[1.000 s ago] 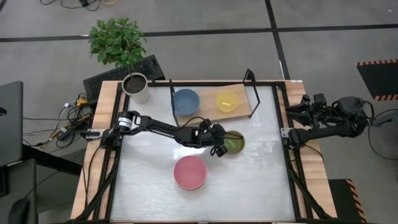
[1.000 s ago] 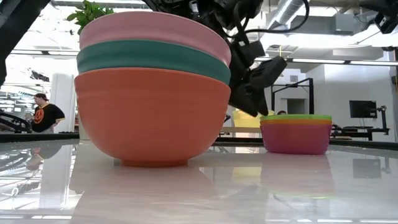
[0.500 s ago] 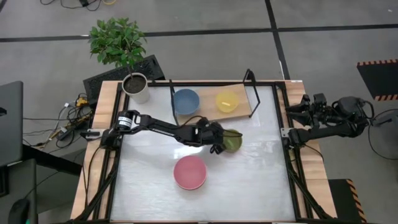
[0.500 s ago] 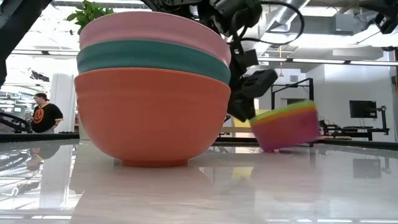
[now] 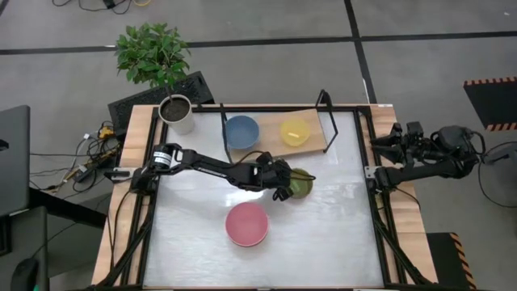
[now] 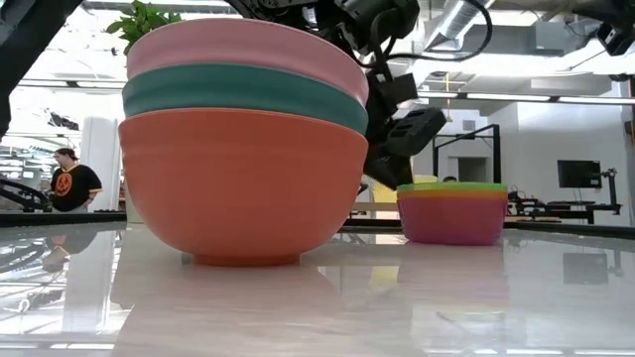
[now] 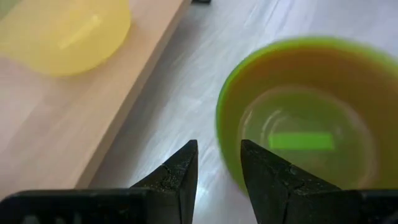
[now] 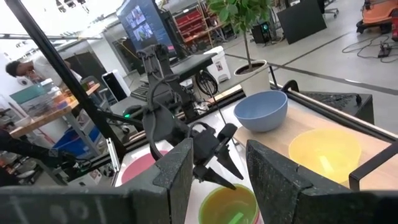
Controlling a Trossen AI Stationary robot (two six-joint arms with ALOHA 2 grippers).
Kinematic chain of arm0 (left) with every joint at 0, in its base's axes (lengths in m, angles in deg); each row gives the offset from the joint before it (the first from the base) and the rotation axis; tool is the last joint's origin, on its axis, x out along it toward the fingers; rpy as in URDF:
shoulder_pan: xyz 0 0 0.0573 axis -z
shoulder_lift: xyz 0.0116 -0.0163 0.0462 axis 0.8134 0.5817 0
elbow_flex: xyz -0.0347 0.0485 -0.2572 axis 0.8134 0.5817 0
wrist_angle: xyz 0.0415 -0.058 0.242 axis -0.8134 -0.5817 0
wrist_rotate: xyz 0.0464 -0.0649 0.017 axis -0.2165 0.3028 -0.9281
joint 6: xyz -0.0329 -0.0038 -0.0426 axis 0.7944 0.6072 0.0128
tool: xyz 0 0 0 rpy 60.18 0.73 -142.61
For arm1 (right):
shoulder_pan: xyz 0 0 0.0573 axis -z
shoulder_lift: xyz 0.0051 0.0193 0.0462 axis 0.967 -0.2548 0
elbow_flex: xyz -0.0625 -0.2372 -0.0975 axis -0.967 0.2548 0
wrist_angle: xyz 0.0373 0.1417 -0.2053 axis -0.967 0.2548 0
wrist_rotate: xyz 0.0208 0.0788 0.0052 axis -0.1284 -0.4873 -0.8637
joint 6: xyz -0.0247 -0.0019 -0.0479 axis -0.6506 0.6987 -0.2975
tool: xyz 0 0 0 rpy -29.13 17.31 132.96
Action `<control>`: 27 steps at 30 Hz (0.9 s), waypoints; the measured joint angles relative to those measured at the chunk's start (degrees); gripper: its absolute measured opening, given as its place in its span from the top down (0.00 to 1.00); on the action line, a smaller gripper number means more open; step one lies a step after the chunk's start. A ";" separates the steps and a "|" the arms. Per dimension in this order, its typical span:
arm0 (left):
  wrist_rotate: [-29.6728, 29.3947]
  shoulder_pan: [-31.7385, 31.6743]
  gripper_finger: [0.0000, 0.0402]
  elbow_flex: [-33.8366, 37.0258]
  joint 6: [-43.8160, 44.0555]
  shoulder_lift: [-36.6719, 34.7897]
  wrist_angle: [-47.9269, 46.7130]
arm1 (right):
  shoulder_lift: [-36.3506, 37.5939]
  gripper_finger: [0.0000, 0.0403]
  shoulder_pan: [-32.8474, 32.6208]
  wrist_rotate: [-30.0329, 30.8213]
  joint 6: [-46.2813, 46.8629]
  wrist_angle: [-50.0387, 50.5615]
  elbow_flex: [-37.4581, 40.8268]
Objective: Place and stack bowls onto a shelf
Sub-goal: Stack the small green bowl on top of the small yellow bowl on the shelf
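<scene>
**Light-wood shelf holds two bowls; left claw on third stack**

Light-wood shelf (image 5: 315, 144) along the far edge of the tabletop (image 5: 339, 234), with two single bowls side by side on it: blue bowl (image 5: 241, 131) towards the left end, yellow bowl (image 5: 294, 131) towards the right end, apart from each other.

Eight bowls counted in all, two on the shelf and six on the tabletop in two stacks of three.

Pink-topped stack (image 6: 243, 139) near the middle of the tabletop, towards the near edge: pink over teal over orange-red, nested and level.

Second stack (image 6: 451, 213) just in front of the shelf's right half: olive-green bowl (image 7: 298, 124) on top, a yellow-orange one under it, purple at the bottom. Sits flat on the tabletop.

Left gripper (image 5: 284, 191) reached across to mid-table, clamped on the near-left rim of the olive-green bowl, the rim running into the narrow gap between the fingers.

Right gripper (image 8: 219, 149) parked off the right edge of the tabletop, part open, holding nothing.

One white plant pot (image 5: 178, 113) at the far left corner. Two people (image 6: 71, 183) in the room beyond.
</scene>
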 joint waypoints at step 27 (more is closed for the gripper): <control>8.47 -3.52 0.49 -0.19 -5.45 -2.24 7.61 | -0.01 0.57 0.00 3.54 -2.45 -0.16 1.03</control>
